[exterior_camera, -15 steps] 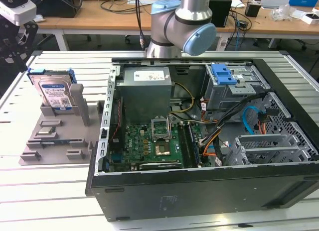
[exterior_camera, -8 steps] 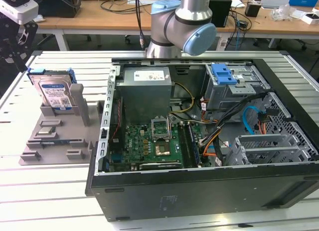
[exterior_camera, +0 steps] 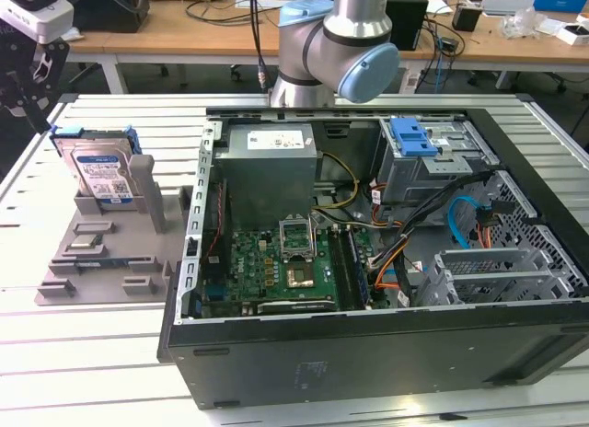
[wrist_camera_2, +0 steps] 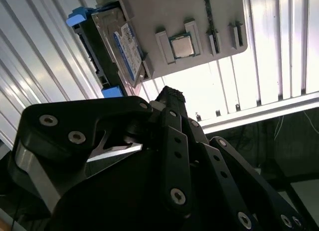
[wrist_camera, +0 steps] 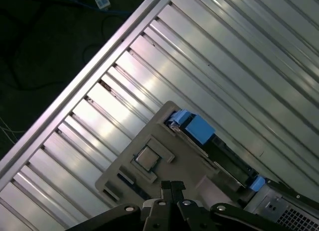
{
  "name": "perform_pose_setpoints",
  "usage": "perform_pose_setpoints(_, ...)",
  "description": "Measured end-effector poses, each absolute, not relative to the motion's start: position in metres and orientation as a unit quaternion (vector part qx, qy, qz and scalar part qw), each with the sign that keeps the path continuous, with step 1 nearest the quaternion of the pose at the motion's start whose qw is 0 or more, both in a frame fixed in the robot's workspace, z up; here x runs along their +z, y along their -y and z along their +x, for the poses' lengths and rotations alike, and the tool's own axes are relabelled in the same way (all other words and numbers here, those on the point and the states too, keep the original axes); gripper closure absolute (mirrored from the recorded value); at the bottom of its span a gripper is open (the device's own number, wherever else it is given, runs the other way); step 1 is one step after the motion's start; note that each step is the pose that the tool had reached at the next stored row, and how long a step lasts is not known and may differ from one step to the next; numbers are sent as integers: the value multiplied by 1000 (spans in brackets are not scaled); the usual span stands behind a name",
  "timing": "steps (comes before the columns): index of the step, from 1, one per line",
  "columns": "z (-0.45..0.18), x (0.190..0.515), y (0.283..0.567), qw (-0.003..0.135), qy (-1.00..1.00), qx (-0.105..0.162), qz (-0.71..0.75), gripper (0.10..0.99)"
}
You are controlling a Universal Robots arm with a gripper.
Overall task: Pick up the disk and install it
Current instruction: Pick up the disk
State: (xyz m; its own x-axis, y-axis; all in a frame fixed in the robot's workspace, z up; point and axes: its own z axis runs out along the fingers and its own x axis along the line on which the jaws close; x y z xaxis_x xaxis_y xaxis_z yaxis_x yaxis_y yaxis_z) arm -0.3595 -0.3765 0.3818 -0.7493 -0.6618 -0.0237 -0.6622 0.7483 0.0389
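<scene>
The disk [exterior_camera: 103, 174] stands on edge in the grey holder [exterior_camera: 92, 261], not yet grasped.
My gripper [wrist_camera: 172, 185] hangs near it, fingers pressed together; coming down like that, I judge it would strike the disk's top edge and tip it out.

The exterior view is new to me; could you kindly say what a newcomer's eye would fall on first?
The open computer case dominates the middle, its green motherboard laid bare inside. On the exterior view's left, the disk stands propped in a grey holder on the slatted table. The robot arm rises behind the case.
</scene>
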Motion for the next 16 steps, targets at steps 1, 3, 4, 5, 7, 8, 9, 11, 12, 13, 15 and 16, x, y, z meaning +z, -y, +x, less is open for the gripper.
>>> perform_pose_setpoints(1,-360,382,377,4,-934,22,-357,980)
perform_pose_setpoints(3,-360,382,377,4,-931,22,-364,980)
perform_pose_setpoints(4,-360,382,377,4,-930,22,-368,980)
perform_pose_setpoints(5,-360,382,377,4,-929,22,-370,980)
perform_pose_setpoints(7,-360,382,377,4,-924,22,-381,980)
perform_pose_setpoints(8,-360,382,377,4,-923,22,-384,980)
perform_pose_setpoints(9,-360,382,377,3,-921,23,-388,980)
perform_pose_setpoints(11,-360,382,377,3,-919,23,-394,980)
perform_pose_setpoints(12,-360,382,377,3,-916,23,-401,980)
perform_pose_setpoints(13,-360,382,377,3,-914,23,-404,980)
perform_pose_setpoints(15,-360,382,377,3,-911,23,-413,980)
perform_pose_setpoints(16,-360,382,377,3,-907,23,-420,980)
